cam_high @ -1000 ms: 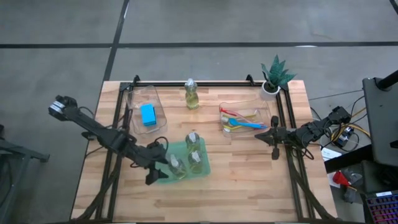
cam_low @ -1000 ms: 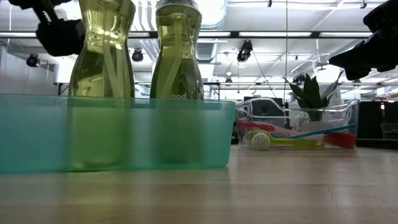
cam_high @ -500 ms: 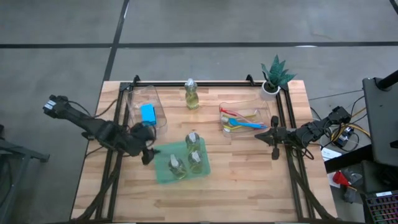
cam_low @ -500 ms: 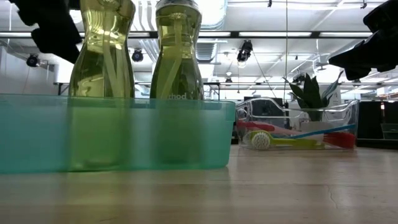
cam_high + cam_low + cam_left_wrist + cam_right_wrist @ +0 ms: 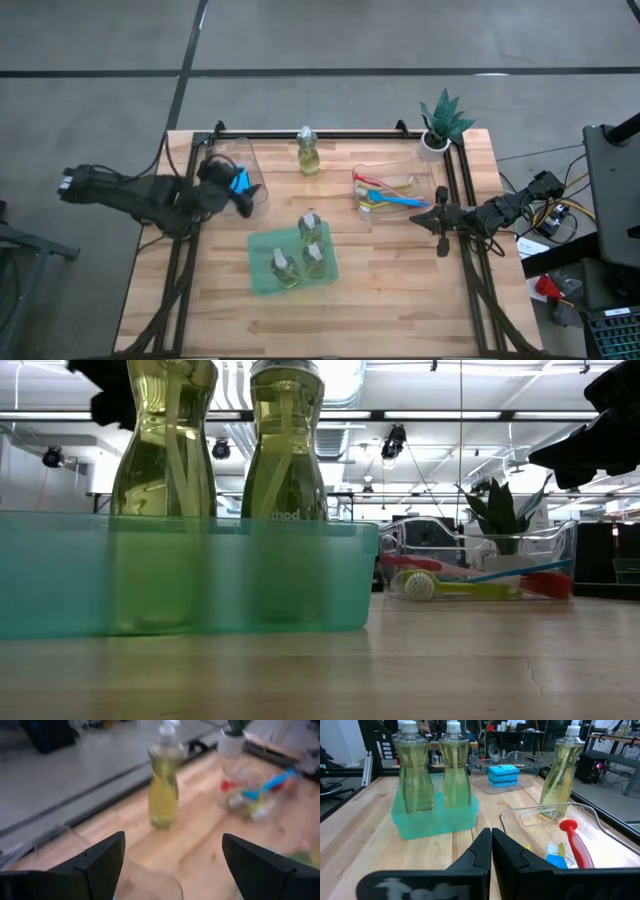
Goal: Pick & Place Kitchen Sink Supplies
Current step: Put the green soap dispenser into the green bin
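Three clear bottles of yellowish liquid (image 5: 310, 240) stand upright in a green tray (image 5: 262, 278) at mid table; two show close up in the low view (image 5: 165, 450). A fourth bottle (image 5: 308, 152) stands on its base at the far edge and shows in the left wrist view (image 5: 164, 790). Blue sponges (image 5: 238, 178) lie stacked in a clear bin (image 5: 225, 160) at the far left. Red, yellow and blue brushes (image 5: 385, 195) lie in a clear bin at the far right. My left gripper (image 5: 250, 190) hangs open and empty above the sponge bin (image 5: 172, 870). My right gripper (image 5: 441, 215) is shut and empty beside the brush bin (image 5: 491, 832).
A small potted green plant (image 5: 440, 125) stands at the far right corner. A black frame (image 5: 330, 133) runs along the table's far edge and down both sides. Bare wood lies in front of the green tray (image 5: 400, 310).
My left gripper has gone from the green tray's near left corner up and toward the far edge, to above the sponge bin, and has turned toward the table's far right. The bottles, tray and right arm have kept still.
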Tool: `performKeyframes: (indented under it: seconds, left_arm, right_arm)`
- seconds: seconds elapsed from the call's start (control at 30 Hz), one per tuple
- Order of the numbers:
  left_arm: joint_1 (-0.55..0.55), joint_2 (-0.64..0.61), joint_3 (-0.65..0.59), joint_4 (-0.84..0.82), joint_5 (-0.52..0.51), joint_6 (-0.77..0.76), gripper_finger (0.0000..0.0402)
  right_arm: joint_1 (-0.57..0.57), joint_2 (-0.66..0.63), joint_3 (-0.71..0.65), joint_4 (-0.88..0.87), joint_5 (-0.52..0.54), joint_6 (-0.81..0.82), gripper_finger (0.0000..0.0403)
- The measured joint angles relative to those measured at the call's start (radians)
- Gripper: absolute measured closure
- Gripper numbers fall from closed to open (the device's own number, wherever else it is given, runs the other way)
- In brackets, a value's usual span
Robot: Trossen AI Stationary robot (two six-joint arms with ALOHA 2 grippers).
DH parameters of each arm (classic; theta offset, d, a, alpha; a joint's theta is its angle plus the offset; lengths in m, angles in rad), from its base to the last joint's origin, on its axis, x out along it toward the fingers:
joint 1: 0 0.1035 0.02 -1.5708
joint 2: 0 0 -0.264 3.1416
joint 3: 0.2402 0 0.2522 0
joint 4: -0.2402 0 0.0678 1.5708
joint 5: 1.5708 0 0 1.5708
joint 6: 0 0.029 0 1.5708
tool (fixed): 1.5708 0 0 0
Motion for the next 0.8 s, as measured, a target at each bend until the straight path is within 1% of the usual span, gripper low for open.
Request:
performKeyframes:
  seconds: [0.07,0.2,0.3,0.43,0.5,0.6,0.7,0.8]
  left_arm:
    - [0.059,0.014,0.0,0.082,0.013,0.067,0.0078]
    - [0.18,0.051,0.0,0.222,0.088,0.168,0.0078]
    - [0.275,0.085,-0.001,0.297,0.139,0.216,0.0078]
    - [0.383,0.146,-0.001,0.399,0.269,0.295,0.0078]
    - [0.419,0.188,-0.001,0.451,0.327,0.354,0.0078]
    - [0.459,0.251,-0.001,0.551,0.383,0.442,0.0078]
    - [0.489,0.311,0.006,0.629,0.395,0.474,0.0078]
    - [0.523,0.362,0.021,0.66,0.402,0.478,0.0078]
  right_arm:
    - [0.0,0.0,0.0,0.0,0.0,0.0,0.0394]
    - [0.0,0.0,0.0,0.0,0.0,0.0,0.0394]
    - [0.0,0.0,0.0,0.0,0.0,0.0,0.0394]
    - [0.0,0.0,0.0,0.0,0.0,0.0,0.0394]
    - [0.0,0.0,0.0,0.0,0.0,0.0,0.0394]
    - [0.0,0.0,0.0,0.0,0.0,0.0,0.0394]
    - [0.0,0.0,0.0,0.0,0.0,0.0,0.0394]
    - [0.0,0.0,0.0,0.0,0.0,0.0,0.0394]
